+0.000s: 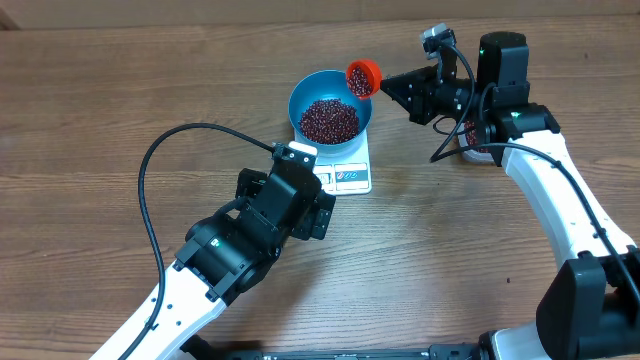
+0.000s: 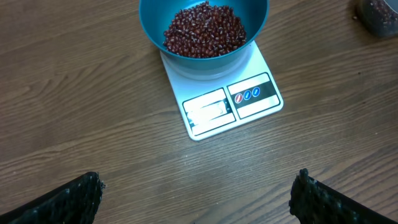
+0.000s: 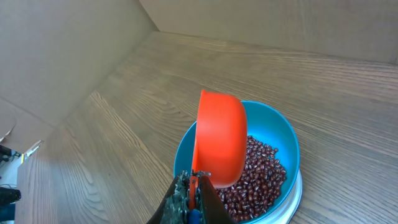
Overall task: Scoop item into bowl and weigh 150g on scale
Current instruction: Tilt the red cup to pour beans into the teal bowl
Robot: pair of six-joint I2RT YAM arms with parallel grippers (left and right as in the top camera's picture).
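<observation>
My right claw (image 3: 191, 199) is clamped narrow on the handle of an orange scoop (image 1: 362, 77). The scoop hangs tilted over the bowl (image 1: 298, 98), at its 1 o'clock rim in the overhead view. From my right wrist I see only the scoop's outer shell, so I cannot tell whether anything is inside it.

The bowl is blue and sits on the scale (image 1: 352, 176), covering the scale's 12 o'clock end. The beans (image 1: 329, 120) lie in a heap on the bowl's floor, dark red-brown, with blue wall bare all round above them. The scale's display (image 2: 208, 111) and three small round buttons (image 2: 247, 95) lie at its 6 o'clock end, clear of the bowl. The display is too washed out to read.

My left claw (image 2: 198, 202) is spread wide and holds nothing. It hovers over the bare table (image 1: 120, 90), at about 7 o'clock from the scale and just beside it. Its two fingers (image 2: 68, 202) frame the lower corners of my left wrist view, pointing toward the scale. A black cable (image 1: 160, 150) loops over the table at 9 o'clock from that arm.
</observation>
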